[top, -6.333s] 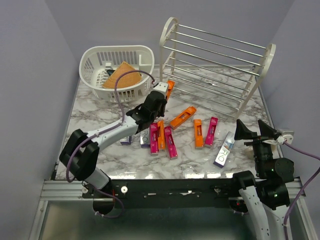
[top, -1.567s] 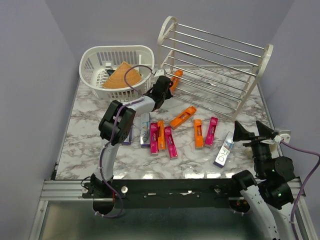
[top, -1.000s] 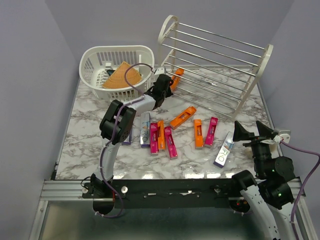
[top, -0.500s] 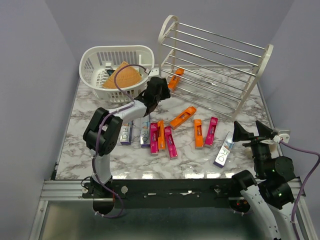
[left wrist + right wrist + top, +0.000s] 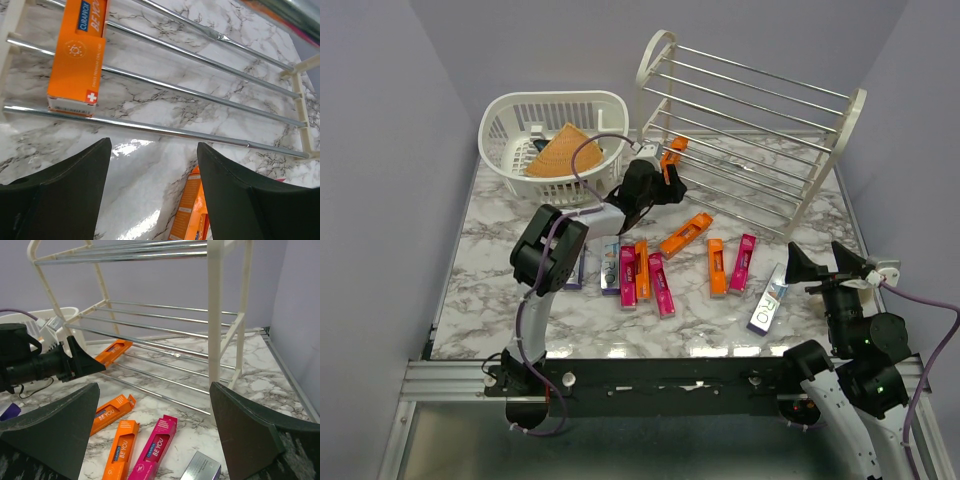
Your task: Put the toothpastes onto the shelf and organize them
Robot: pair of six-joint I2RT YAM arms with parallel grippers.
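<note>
An orange toothpaste carton [image 5: 77, 55] lies free across the bottom rods of the cream-white shelf [image 5: 750, 130], at its left end [image 5: 670, 158]. My left gripper [image 5: 658, 182] hovers just in front of it, open and holding nothing [image 5: 152, 165]. Several more toothpastes lie on the marble: a slanted orange one [image 5: 685, 235], an orange and pink pair [image 5: 717, 266], a silver one [image 5: 769, 298], and a cluster of pink, orange and silver ones [image 5: 628, 277]. My right gripper [image 5: 154, 390] is open and empty at the table's right near edge, facing the shelf [image 5: 220, 315].
A white slotted basket [image 5: 510, 120] holding a tan woven cone [image 5: 565, 150] stands at the back left, beside the shelf's arched end. The left arm [image 5: 550, 250] stretches over the cartons on the left. Grey walls close in both sides.
The left gripper has opened and let go of the orange carton, which now rests on the shelf's bottom rods. The right arm has not moved.
</note>
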